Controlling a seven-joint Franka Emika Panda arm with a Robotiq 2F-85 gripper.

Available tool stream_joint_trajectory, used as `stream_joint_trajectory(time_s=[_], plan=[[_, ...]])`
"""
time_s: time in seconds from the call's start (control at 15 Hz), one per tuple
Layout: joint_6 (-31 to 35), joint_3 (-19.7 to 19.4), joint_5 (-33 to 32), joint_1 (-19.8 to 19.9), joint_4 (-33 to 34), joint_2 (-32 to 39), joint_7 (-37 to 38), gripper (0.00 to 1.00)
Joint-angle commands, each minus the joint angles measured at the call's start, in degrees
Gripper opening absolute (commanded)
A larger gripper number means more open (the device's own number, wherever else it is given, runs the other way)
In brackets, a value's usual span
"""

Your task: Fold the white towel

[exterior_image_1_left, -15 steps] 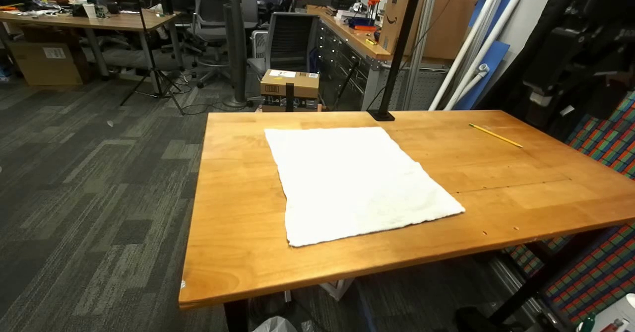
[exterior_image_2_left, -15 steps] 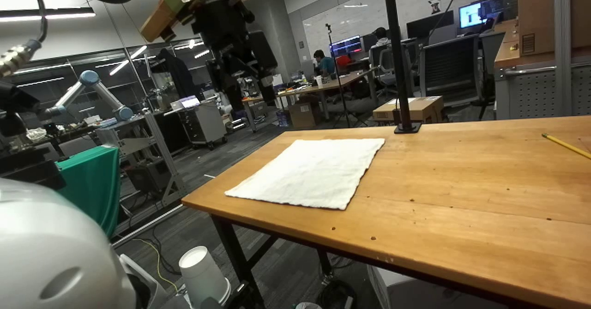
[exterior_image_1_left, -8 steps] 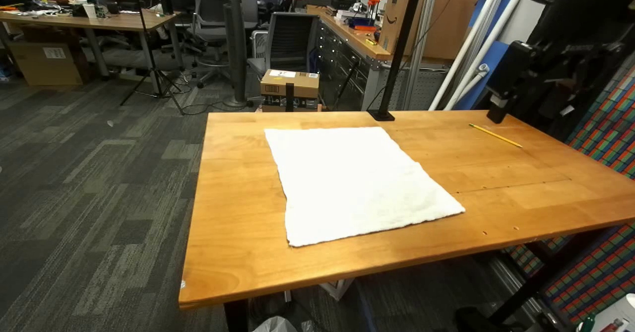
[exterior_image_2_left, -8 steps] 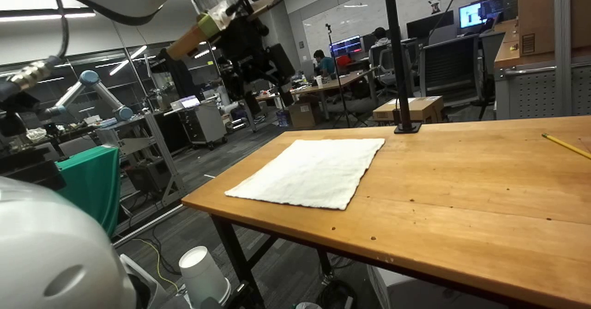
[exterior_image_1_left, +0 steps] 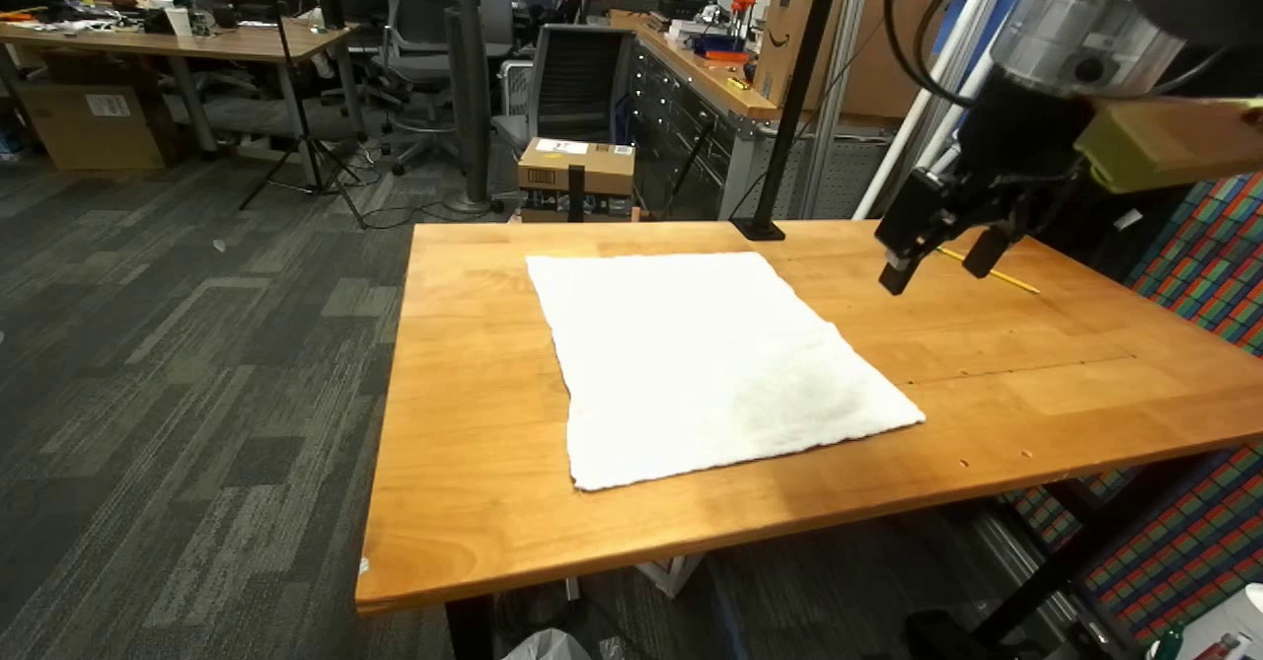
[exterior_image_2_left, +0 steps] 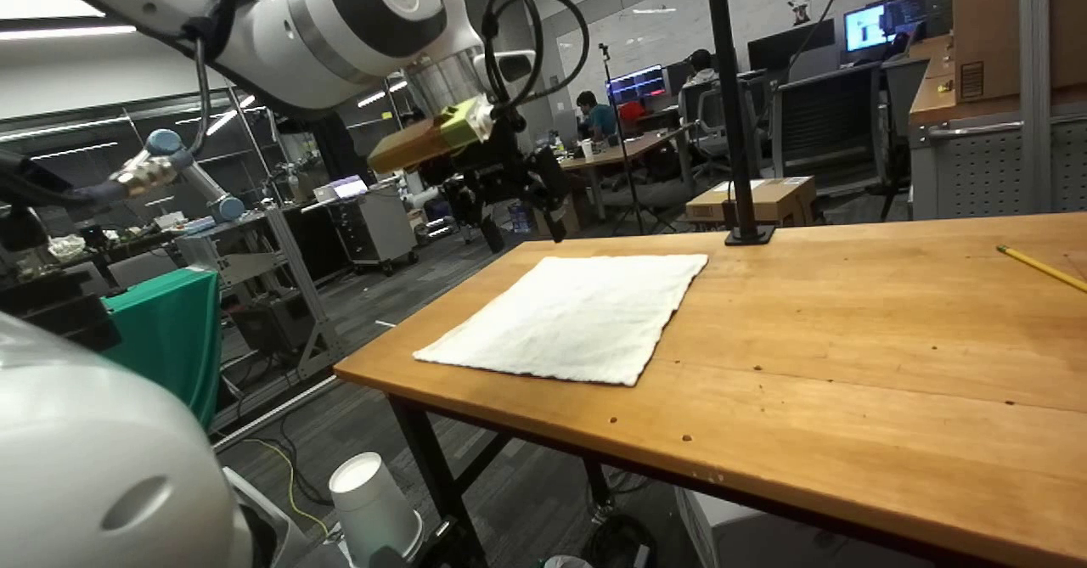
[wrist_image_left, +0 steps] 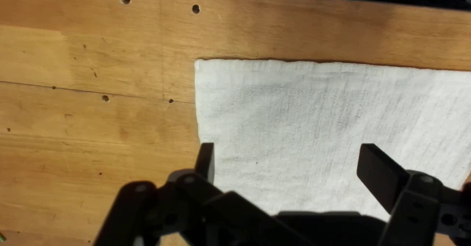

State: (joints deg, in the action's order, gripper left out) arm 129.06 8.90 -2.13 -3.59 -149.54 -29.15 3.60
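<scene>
Over table (exterior_image_1_left: 474, 394), spread end effector (wrist_image_left: 287, 161); only exterior views show whole towel (exterior_image_2_left: 571, 317).

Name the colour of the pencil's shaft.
Yellow; the pencil's shaft shows best in an exterior view.

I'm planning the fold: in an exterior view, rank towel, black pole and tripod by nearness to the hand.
1. Towel: flat on the table, below the hand.
2. Black pole: at the table's far edge.
3. Tripod: on the floor beyond.
</scene>
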Motion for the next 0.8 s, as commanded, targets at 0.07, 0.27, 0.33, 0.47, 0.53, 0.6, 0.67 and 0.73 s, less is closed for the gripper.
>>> stream_joint_trajectory(time_s=[0.07, 0.27, 0.33, 0.47, 0.53, 0.6, 0.67, 0.73], plan=[[8.4, -0.4, -1.5, -1.2, -3.5, 6.0, -1.8, 1.0], [12.7, 0.0, -2.5, -1.2, -6.1, 10.2, -1.9, 1.0], [13.8, 0.2, -3.5, -1.1, -6.8, 11.5, -1.6, 1.0], [16.0, 0.5, -5.5, -0.8, -7.4, 14.5, -1.1, 1.0], [16.8, 0.6, -6.9, -0.5, -7.6, 15.8, -0.5, 1.0], [17.5, 0.8, -8.4, -0.2, -7.4, 17.1, 0.2, 1.0], [17.9, 0.7, -9.9, 0.0, -7.3, 18.1, 0.8, 1.0], [18.1, 0.8, -11.4, 0.2, -6.9, 19.0, 1.8, 1.0]])
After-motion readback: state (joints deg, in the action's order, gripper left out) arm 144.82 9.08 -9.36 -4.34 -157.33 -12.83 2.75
